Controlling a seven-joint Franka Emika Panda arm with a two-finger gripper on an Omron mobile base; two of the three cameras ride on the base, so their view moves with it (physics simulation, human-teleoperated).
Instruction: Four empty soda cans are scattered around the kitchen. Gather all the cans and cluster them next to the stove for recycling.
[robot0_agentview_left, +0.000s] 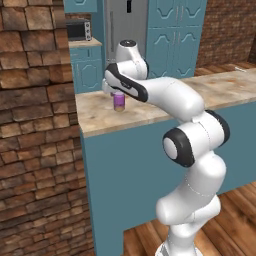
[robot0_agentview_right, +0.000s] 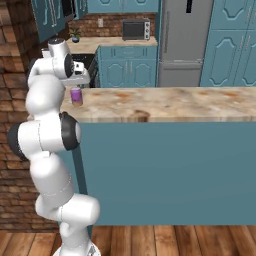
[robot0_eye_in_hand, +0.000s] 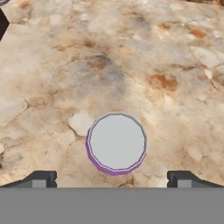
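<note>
Purple soda can (robot0_eye_in_hand: 116, 143) standing upright on the stone-patterned counter (robot0_agentview_left: 150, 112), seen from directly above in the hand view, where its grey lid faces my camera. My gripper (robot0_eye_in_hand: 112, 178) hangs over the can with its jaws spread wide apart; the two fingertips (robot0_eye_in_hand: 40, 178) flank the can on either side and touch nothing. In the left base view my arm reaches over the counter's near edge and the can (robot0_agentview_left: 119, 101) shows just below my hand, near the counter's end by the brick wall (robot0_agentview_left: 35, 125). In the right base view a microwave (robot0_agentview_right: 136, 29) and a steel fridge (robot0_agentview_right: 184, 40) stand behind.
</note>
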